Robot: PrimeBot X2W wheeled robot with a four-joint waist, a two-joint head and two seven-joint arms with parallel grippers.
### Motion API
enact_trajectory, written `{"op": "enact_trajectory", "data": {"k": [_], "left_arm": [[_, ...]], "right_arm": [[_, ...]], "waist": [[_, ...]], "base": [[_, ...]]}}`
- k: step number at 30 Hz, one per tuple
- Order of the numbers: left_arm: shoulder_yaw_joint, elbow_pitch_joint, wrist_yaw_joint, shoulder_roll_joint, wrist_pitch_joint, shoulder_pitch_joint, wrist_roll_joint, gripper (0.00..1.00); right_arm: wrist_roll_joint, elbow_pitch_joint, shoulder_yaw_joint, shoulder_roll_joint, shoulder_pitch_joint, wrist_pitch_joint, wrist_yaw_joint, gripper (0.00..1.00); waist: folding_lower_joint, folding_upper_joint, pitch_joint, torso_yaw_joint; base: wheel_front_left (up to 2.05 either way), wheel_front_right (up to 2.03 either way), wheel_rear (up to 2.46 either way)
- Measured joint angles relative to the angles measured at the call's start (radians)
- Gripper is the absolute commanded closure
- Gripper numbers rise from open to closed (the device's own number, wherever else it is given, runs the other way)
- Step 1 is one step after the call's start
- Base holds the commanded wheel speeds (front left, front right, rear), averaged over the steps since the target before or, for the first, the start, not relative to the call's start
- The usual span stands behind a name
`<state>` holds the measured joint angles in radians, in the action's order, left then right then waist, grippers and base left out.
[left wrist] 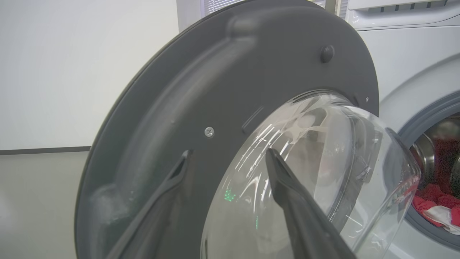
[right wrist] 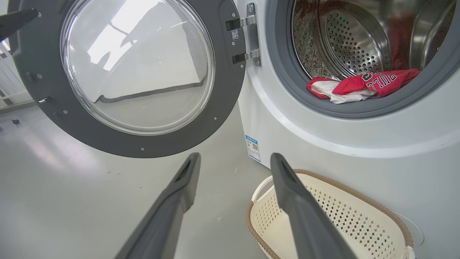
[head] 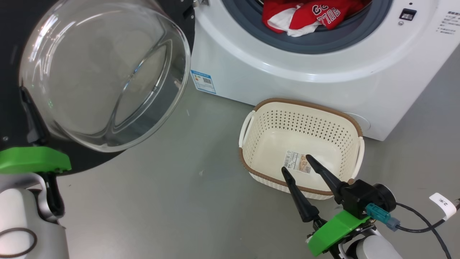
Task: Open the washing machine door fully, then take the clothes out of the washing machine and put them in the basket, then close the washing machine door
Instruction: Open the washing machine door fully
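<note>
The washing machine door (head: 104, 72) stands swung out to the left, its glass bowl bulging toward me. My left gripper (left wrist: 228, 151) is open at the door's inner side, one finger over the grey rim (left wrist: 151, 144) and the other over the glass, holding nothing. The white washing machine (head: 287, 82) is open, and red-and-white clothes (head: 309, 14) lie on the drum's front lip (right wrist: 363, 84). The cream basket (head: 309, 105) stands empty on the floor before the machine. My right gripper (head: 296, 163) hovers open over the basket's near rim (right wrist: 234, 156).
A blue-and-white label (head: 203, 81) marks the machine's lower left corner. The door's hinge (right wrist: 248, 39) sits left of the grey rubber ring. A black cable with a white tag (head: 442, 205) trails at my right. Grey floor spreads between door and basket.
</note>
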<state>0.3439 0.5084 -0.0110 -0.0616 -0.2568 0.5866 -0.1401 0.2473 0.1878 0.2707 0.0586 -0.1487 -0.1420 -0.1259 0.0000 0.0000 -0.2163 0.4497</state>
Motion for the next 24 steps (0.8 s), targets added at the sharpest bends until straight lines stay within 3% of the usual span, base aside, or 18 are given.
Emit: {"op": "enact_trajectory", "data": {"k": [13,19,24], "left_arm": [[-0.144,-0.260,-0.084,0.033,0.002,-0.139,-0.057,0.00],[-0.248,-0.364,-0.104,0.034,0.018,-0.216,-0.100,0.00],[-0.276,-0.378,-0.101,0.033,0.018,-0.263,-0.135,0.00]], "right_arm": [[0.010,0.054,-0.097,-0.001,-0.019,-0.081,0.000,0.00],[0.009,0.066,-0.172,-0.003,-0.019,-0.098,0.000,0.00],[0.006,0.066,-0.230,-0.004,-0.019,-0.106,0.000,0.00]], "waist": [[0.0000,0.0000,0.041,-0.100],[0.0000,0.0000,0.058,-0.167],[0.0000,0.0000,0.068,-0.226]], "base": [[0.00,0.00,0.00],[0.00,0.00,0.00],[0.00,0.00,0.00]]}}
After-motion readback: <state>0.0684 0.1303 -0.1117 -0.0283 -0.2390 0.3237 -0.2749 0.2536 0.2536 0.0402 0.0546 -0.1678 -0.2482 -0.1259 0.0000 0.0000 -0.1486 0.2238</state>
